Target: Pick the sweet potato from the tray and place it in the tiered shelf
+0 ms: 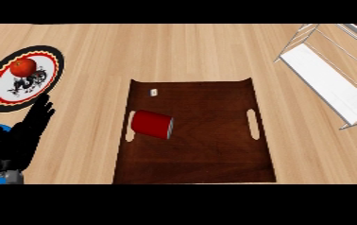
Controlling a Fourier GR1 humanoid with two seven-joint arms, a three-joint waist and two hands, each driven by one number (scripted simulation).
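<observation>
Sweet potato is not showing on your tray (195, 167); left hand (31, 125), fingers released, is well away from the red can (152, 124).

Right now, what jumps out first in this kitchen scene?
A dark wooden tray fills the middle, with a red can lying on its side at its left. At far left a red fruit sits on a patterned plate; the robot's open left hand rests just below.
</observation>
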